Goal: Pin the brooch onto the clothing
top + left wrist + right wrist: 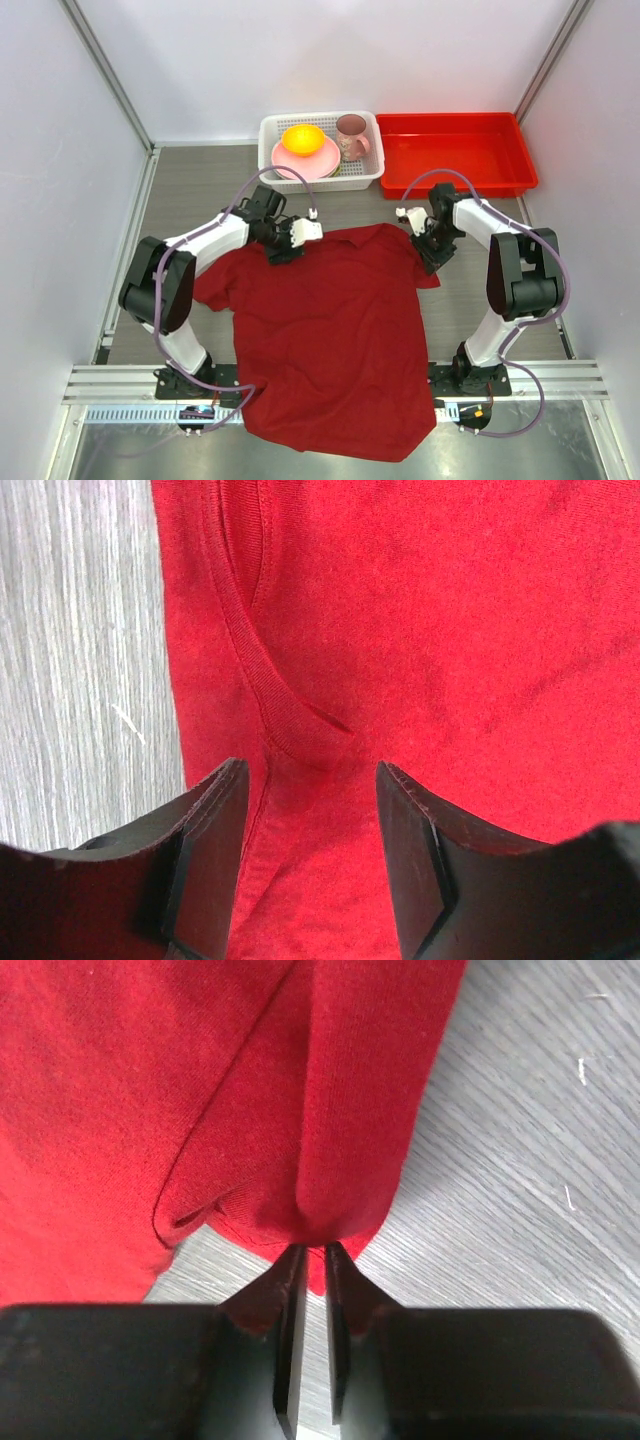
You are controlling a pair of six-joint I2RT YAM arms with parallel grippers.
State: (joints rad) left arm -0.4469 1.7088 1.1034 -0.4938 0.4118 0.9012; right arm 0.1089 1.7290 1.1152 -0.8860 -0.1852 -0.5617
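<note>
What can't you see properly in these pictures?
- Brooch: seen in no view; maybe too small, or hidden by the T-shirt or the arms.
- Right tool: in the right wrist view, cloth bunches at its nearly closed tips; whether it really pinches can't be told.
- Left tool: in the top view, its own wrist covers the tips.
</note>
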